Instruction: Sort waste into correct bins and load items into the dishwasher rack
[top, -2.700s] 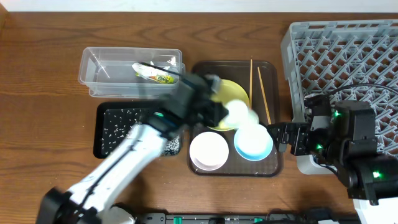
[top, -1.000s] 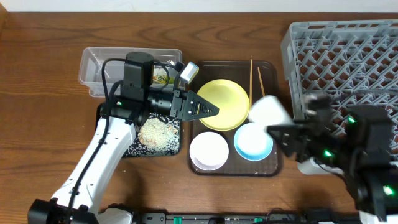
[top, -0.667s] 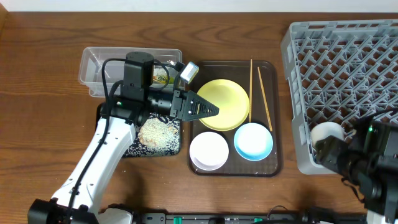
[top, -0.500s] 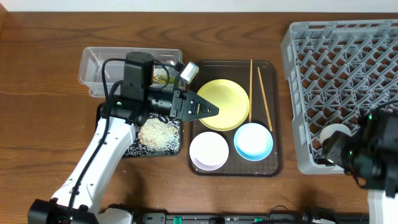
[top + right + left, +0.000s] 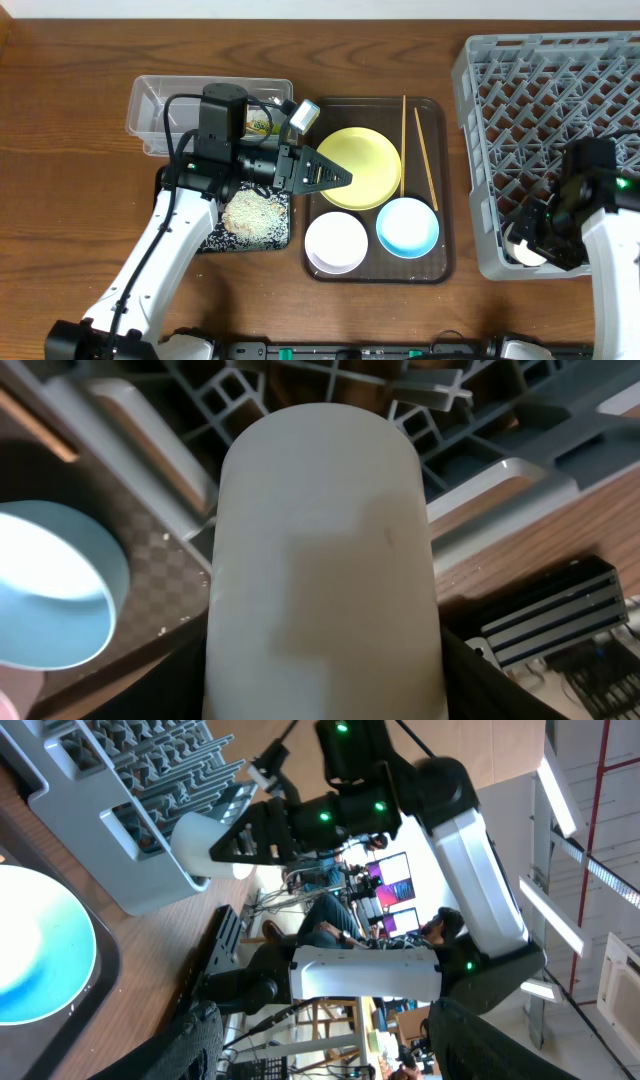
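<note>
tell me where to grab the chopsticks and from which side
Take the chopsticks near their far ends, straight down from above, jaws closing across both. They lie flat on the brown tray, so no side gets under them, and they sit closest together there; toward the blue bowl they splay apart, and one lies by the plate's rim.

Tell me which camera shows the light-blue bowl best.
The overhead view: the light-blue bowl shows whole, on the brown tray beside the white bowl. The left wrist and right wrist views each catch only part of it, cut off at their left edge.
</note>
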